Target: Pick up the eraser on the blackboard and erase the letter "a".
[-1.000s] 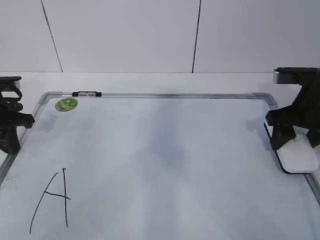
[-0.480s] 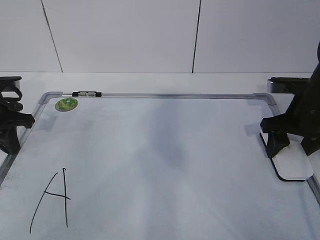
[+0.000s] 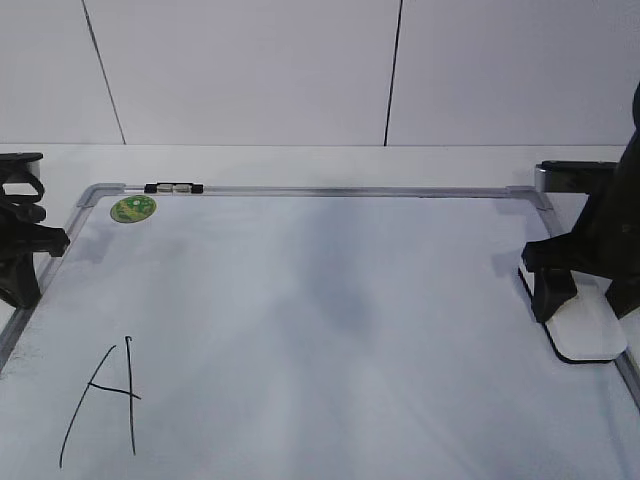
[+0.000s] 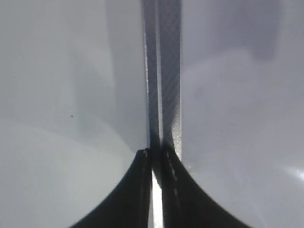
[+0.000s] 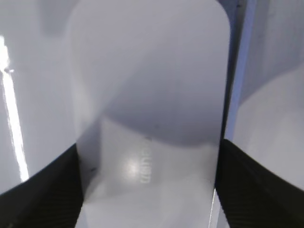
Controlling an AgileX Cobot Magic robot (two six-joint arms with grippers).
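Note:
The white eraser [image 3: 590, 335] lies at the right edge of the blackboard [image 3: 330, 300], its black pad showing along the near edge. My right gripper [image 3: 588, 300] straddles it, one finger against each long side. In the right wrist view the eraser [image 5: 147, 71] fills the gap between the fingers of the right gripper [image 5: 148, 149], and its grey logo shows. My left gripper [image 3: 20, 270] is shut and empty at the board's left frame; the left wrist view shows the left gripper [image 4: 154, 154] over the frame strip. No lowercase "a" is in view.
A tall capital "A" [image 3: 100, 405] is drawn at the board's near left. A green round sticker [image 3: 132, 208] sits at the far left corner, with a black clip [image 3: 173, 187] on the top frame. A white wall stands behind the table.
My right arm has shifted a little left and tilted more upright, and the eraser has moved slightly left and nearer with it. The left arm has not moved.

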